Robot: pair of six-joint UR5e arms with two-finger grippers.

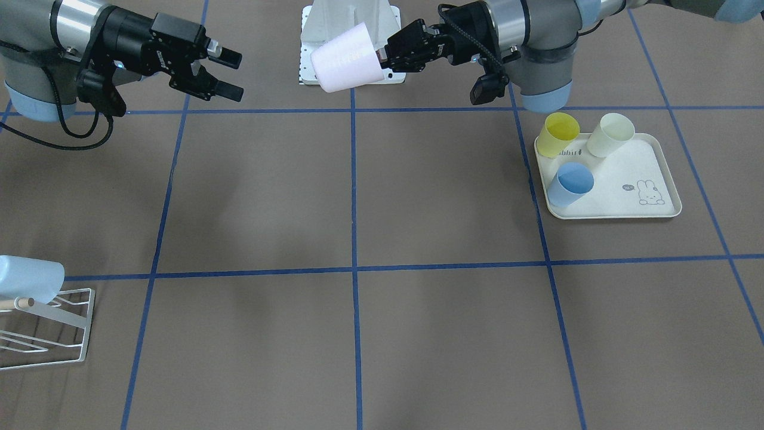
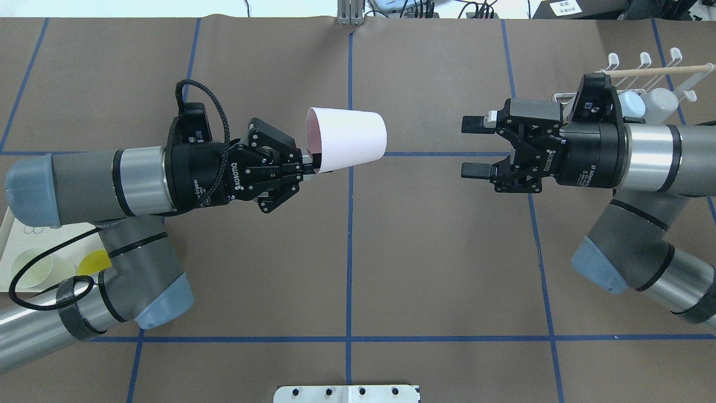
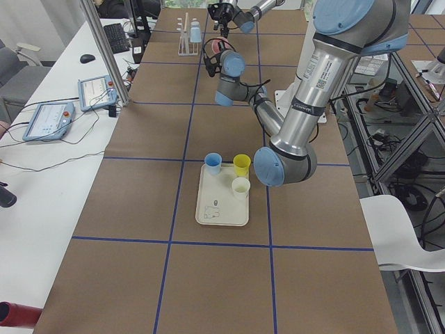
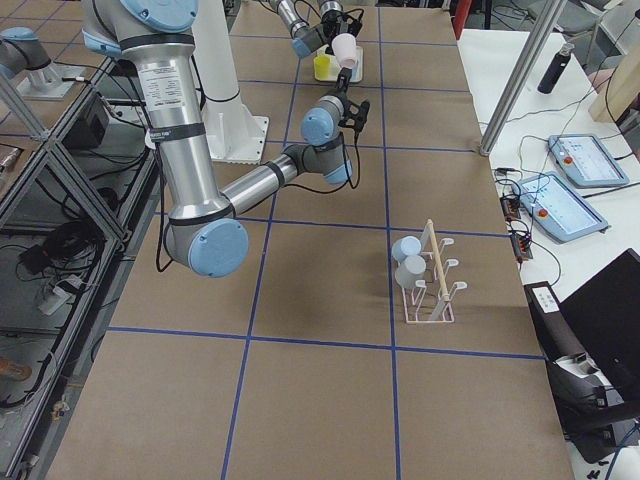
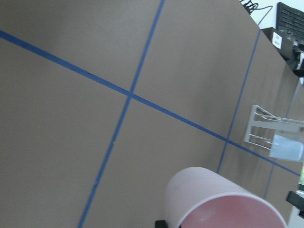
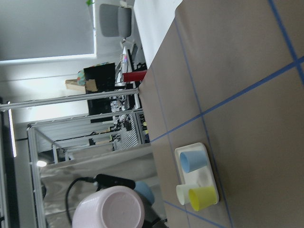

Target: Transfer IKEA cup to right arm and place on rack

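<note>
Seen from overhead, with 12 o'clock at the desk's far edge, two robot arms reach in over a brown desk [image 2: 436, 268] marked with blue tape lines. They face each other across its middle.

The left pincer [image 2: 310, 159] is clamped on the rim of the pink cup [image 2: 349, 139], one finger inside the mouth and one outside. The pink cup hangs on its side in the air, just to the 9 o'clock side of the desk's centre. Its mouth faces 9 o'clock and its closed base faces 3 o'clock.

At 3 o'clock from the pink cup, and well apart from it, is the right pincer [image 2: 474, 146]. Its fingers are spread wide with nothing between them, and their tips point at the cup's base.

The rack [image 2: 654, 70] stands in the 2 o'clock corner of the desk, behind the right wrist. It is a white wire frame with a wooden peg across the top. Two pale blue cups [image 4: 407, 260] rest on it side by side.

A cream tray [image 1: 671, 179] with a rabbit drawing lies at 8 o'clock, beneath the left arm. It carries a yellow cup [image 1: 558, 134], a cream cup [image 1: 610, 134] and a blue cup [image 1: 571, 184], all mouth up.
</note>
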